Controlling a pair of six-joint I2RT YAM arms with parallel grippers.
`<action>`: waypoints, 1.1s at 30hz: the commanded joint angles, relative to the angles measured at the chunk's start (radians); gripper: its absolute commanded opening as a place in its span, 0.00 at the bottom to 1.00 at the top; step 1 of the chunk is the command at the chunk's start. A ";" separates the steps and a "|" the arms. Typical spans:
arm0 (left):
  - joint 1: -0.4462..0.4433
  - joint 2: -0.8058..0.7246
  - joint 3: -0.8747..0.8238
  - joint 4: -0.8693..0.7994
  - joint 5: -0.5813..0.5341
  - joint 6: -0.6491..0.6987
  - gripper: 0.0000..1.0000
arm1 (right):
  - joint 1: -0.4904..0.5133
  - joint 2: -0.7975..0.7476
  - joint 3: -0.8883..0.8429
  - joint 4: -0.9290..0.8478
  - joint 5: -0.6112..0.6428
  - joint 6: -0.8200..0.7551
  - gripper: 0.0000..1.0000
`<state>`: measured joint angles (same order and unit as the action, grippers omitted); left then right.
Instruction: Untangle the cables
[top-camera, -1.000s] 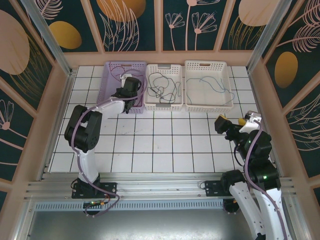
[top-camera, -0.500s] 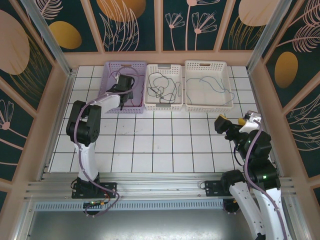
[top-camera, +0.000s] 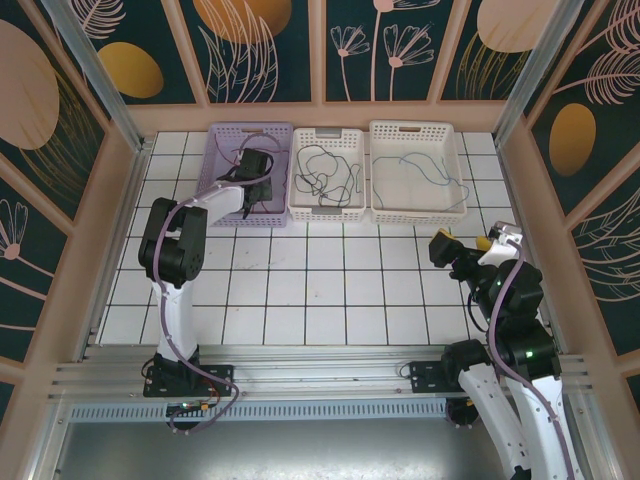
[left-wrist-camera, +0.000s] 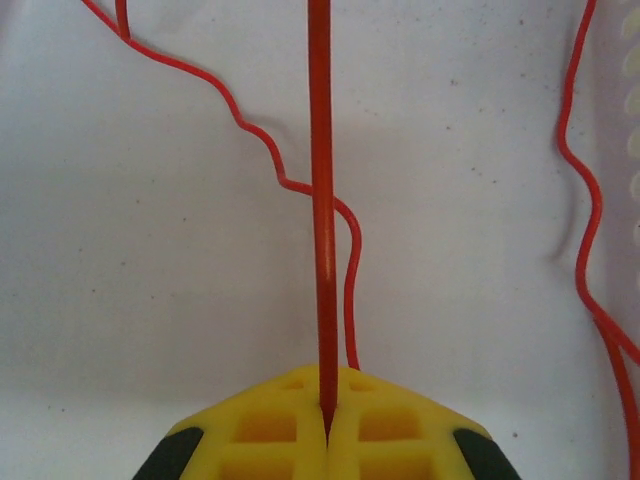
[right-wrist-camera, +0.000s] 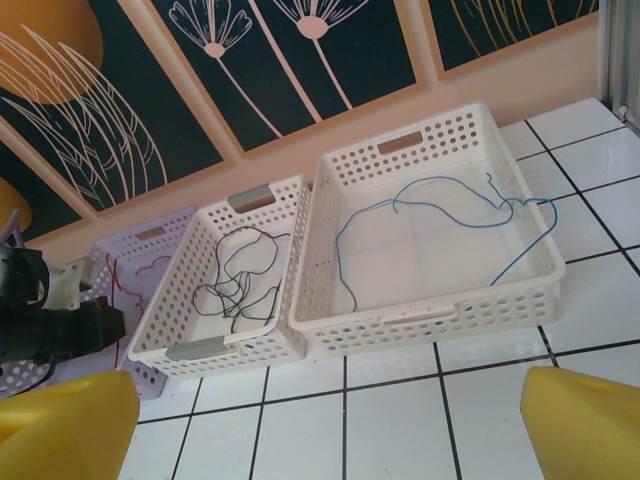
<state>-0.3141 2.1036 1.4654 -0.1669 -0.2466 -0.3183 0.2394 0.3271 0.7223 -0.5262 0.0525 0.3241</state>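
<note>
My left gripper (left-wrist-camera: 327, 425) (top-camera: 250, 178) is down inside the purple basket (top-camera: 222, 150), shut on a red cable (left-wrist-camera: 320, 200) that runs straight up from between its yellow fingers (left-wrist-camera: 270, 425). More red cable (left-wrist-camera: 250, 125) curls on the basket floor beside it. Dark cables (top-camera: 322, 172) (right-wrist-camera: 235, 275) lie tangled in the middle white basket (top-camera: 327, 209). A blue cable (top-camera: 428, 172) (right-wrist-camera: 440, 215) lies loose in the right white basket (top-camera: 418, 130). My right gripper (top-camera: 462, 246) (right-wrist-camera: 330, 425) stands open over the tiles at the right, apart from every basket.
The three baskets stand side by side along the back wall. White tiles (top-camera: 330, 280) stretch between the baskets and the arm bases. Patterned walls close in the sides and back.
The left gripper has moved down, deeper into the purple basket. The right arm has stayed still.
</note>
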 joint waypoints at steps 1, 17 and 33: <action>0.000 0.017 0.061 -0.057 0.011 0.020 0.00 | 0.008 -0.012 -0.008 0.033 -0.006 0.003 0.98; 0.000 -0.034 0.206 -0.219 0.007 0.076 0.46 | 0.008 -0.009 -0.009 0.032 -0.005 0.003 0.98; -0.002 -0.547 -0.058 -0.164 0.226 -0.128 0.98 | 0.006 0.445 0.198 -0.046 0.103 0.043 0.99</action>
<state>-0.3141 1.6276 1.4837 -0.3588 -0.0841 -0.4007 0.2405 0.7116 0.8577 -0.5575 0.1055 0.3374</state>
